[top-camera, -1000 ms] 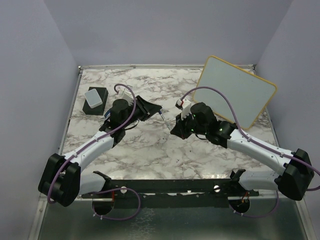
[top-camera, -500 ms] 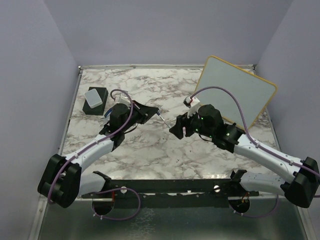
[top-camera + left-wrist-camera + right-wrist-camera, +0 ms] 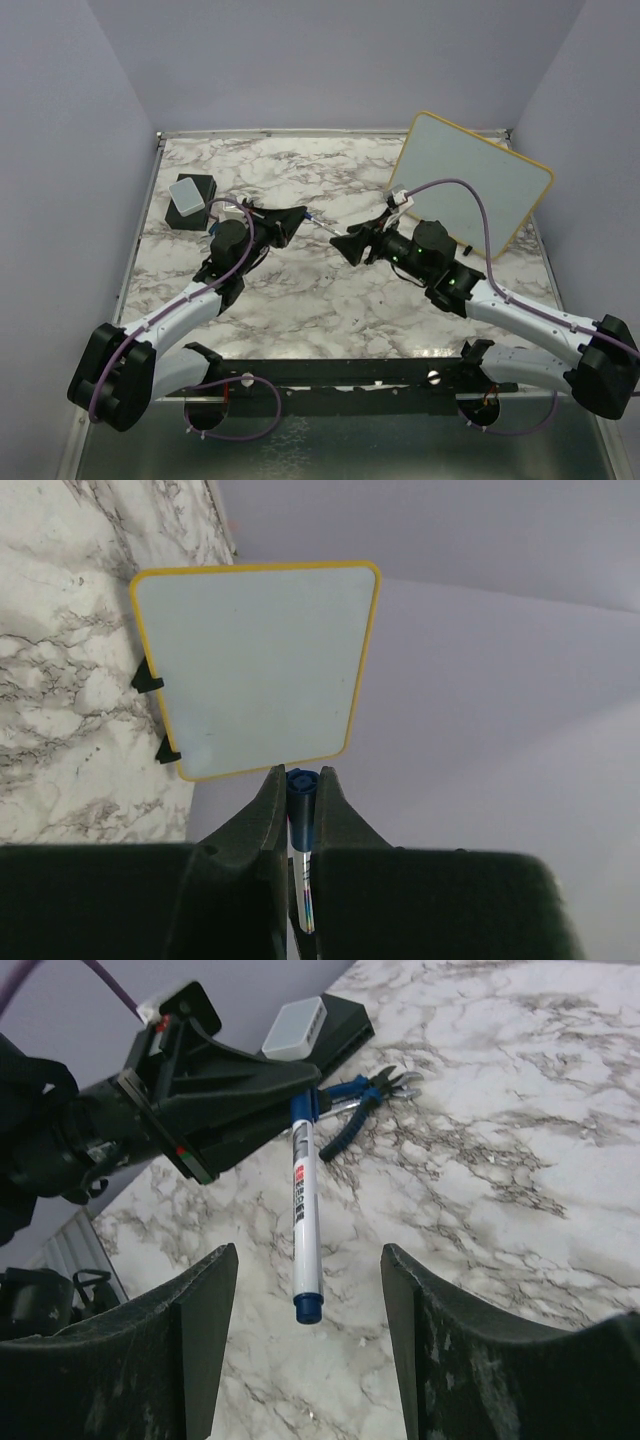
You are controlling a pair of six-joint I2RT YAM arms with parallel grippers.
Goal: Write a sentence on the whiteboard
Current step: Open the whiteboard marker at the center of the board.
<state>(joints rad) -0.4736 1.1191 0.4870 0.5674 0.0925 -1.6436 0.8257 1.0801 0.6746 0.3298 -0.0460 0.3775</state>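
- Right wrist: my left gripper point(image 3: 300, 1097) clamps 1 marker point(image 3: 304, 1225); my right gripper point(image 3: 308, 1258) gapes.
- Behind: 1 pliers point(image 3: 362, 1100), 1 eraser point(image 3: 300, 1026).
- 1 whiteboard point(image 3: 470, 185), back right.

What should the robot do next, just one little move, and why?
Probably close the right fingers on the marker's free blue end, seemingly its tail. The left fingers clamp its other end, the right fingers stand open on either side of it, and the whiteboard is blank.

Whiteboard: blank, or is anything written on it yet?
Blank. The whiteboard shows a plain white face inside its yellow frame in the left wrist view, with no writing; the top view shows the same.
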